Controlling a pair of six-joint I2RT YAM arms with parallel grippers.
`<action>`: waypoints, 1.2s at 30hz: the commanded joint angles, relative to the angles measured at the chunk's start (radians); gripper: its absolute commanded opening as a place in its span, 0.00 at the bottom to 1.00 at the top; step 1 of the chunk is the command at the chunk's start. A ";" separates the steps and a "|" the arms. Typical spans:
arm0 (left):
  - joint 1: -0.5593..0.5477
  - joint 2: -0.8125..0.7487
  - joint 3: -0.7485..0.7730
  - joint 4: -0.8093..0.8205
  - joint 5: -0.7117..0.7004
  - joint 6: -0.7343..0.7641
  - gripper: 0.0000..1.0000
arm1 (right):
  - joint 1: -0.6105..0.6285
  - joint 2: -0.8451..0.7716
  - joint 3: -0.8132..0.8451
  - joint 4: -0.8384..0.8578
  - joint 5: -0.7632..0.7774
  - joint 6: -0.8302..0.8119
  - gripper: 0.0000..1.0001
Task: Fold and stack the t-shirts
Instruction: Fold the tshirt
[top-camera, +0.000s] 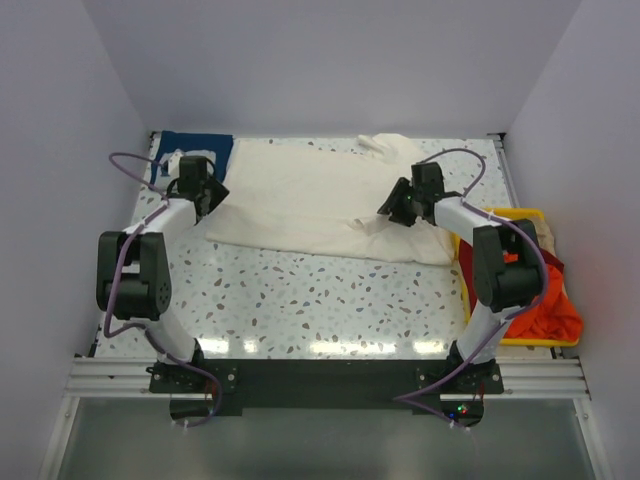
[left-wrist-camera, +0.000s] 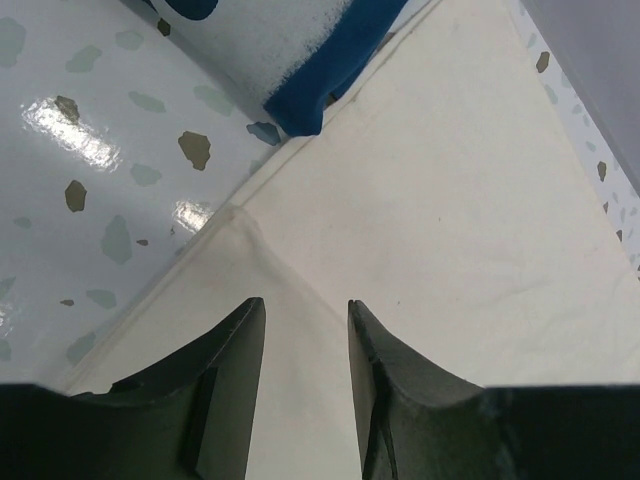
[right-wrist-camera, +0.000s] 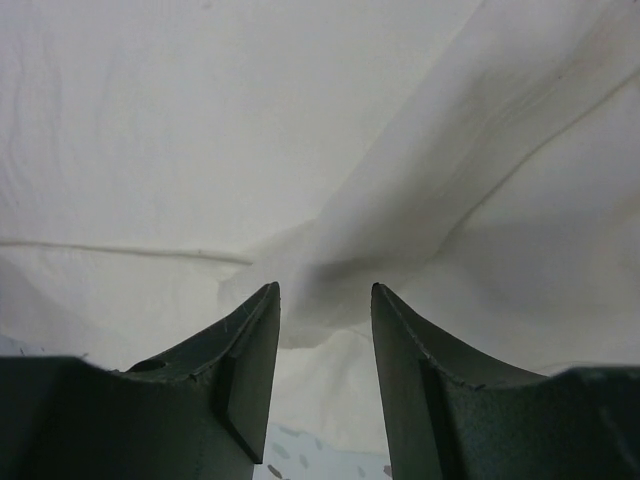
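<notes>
Across the far half of the table (top-camera: 330, 300) lies the big cream shirt (top-camera: 300, 195), spread flat with its long side going from left to right. Each arm sits at its own end of it. The left tool (left-wrist-camera: 300, 312) is over the left edge, right above a small folded corner, and its two fingers are spread apart with nothing pinched. The right tool (right-wrist-camera: 325, 295) is over the near right part, where the cloth is bunched into a ridge. Its fingers are spread too and hold nothing. So I think each tool only has to go down and close on the cloth right under it. The navy shirt (top-camera: 205, 148) peeks out at the far left corner, just beside the cream one. The orange-red shirt (top-camera: 555, 310) and the beige shirt (top-camera: 545, 235) sit in the yellow bin (top-camera: 505, 212) on the right.
</notes>
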 joint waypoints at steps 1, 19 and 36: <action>0.001 -0.048 -0.035 0.078 0.030 0.007 0.43 | 0.004 -0.018 -0.032 0.081 0.069 -0.002 0.46; -0.001 -0.148 -0.112 0.164 0.099 0.016 0.43 | 0.024 -0.016 -0.118 0.224 0.095 0.034 0.59; -0.010 -0.174 -0.119 0.189 0.154 0.042 0.41 | 0.044 0.123 0.094 0.183 0.086 0.068 0.59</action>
